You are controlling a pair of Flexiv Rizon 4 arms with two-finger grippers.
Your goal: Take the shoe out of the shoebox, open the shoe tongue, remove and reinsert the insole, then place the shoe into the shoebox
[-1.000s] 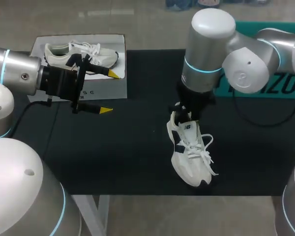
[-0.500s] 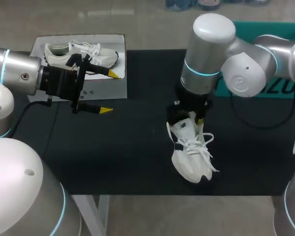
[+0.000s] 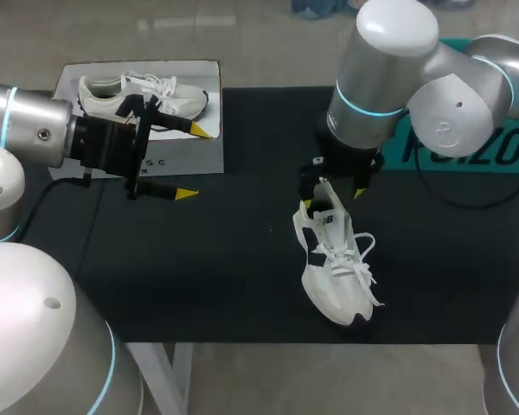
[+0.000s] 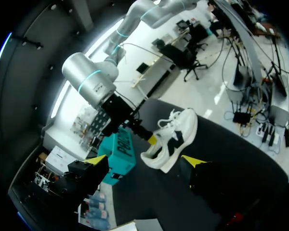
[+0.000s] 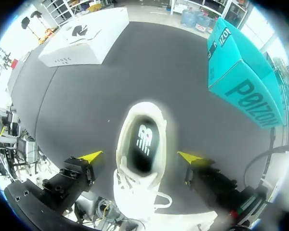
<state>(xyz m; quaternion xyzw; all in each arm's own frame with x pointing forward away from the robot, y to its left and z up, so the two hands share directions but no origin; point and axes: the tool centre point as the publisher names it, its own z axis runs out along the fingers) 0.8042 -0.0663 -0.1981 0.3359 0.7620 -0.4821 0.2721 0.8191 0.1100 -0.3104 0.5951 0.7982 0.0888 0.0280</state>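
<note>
A white shoe [image 3: 333, 277] with dark side marks lies on the black mat [image 3: 242, 259], toe toward the front edge. My right gripper [image 3: 333, 199] hangs open just above its heel, touching nothing. In the right wrist view the shoe [image 5: 142, 149] sits under the gripper [image 5: 140, 157], between the spread yellow fingertips [image 5: 91, 156]. The white shoebox [image 3: 138, 147] stands at the back left, and a second white shoe [image 3: 143, 93] lies on it. My left gripper [image 3: 190, 162] is open and empty beside the box. From the left wrist the shoe [image 4: 171, 139] shows ahead of the open gripper [image 4: 144, 160].
A teal box [image 3: 450, 147] stands at the back right of the mat, close behind my right arm. The same teal box [image 5: 236, 77] and the white shoebox [image 5: 86, 36] show beyond the shoe in the right wrist view.
My right gripper has let go of the shoe's heel, opened wide and lifted a little toward the back. The shoe has settled on the mat. The left arm has stayed still.
</note>
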